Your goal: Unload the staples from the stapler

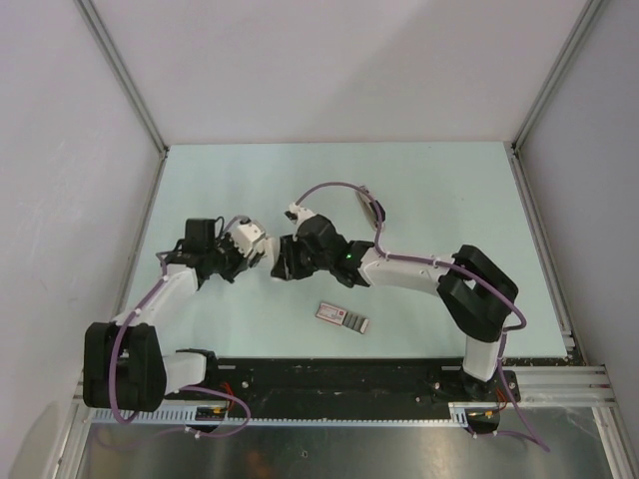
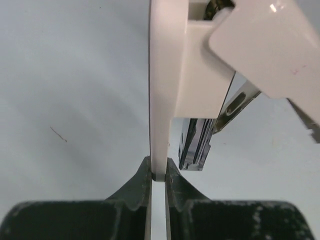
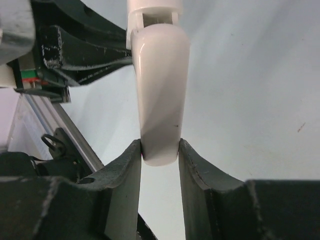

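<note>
Gripping one white stapler from both ends above the tabletop

Both arms meet over the left part of the pale green tabletop (image 1: pixel 399 190), with the stapler (image 2: pixel 167 75) between them. The left hand (image 2: pixel 158 172) is pressed onto the thin edge of the stapler's flat white base plate (image 2: pixel 159 115), and its two dark fingers (image 2: pixel 134 192) touch that plate on either side. The right hand (image 3: pixel 160 145) pinches the rounded end of the white cover (image 3: pixel 160 90), one finger against each flank.

In the left wrist view the cover sits up and to the right, angled away from the base plate. A shiny metal magazine (image 2: pixel 194 145) shows in the gap between the two. The staples are too small to make out in any view, and I cannot tell whether the magazine holds any.

From above, the stapler sits left of the tabletop's centre, at the point where the two hands come together. It is held clear of the surface.

A flat pink-and-grey packet (image 1: pixel 342 317) lies on the tabletop nearer the arm bases. It is below the right forearm and apart from both hands
</note>
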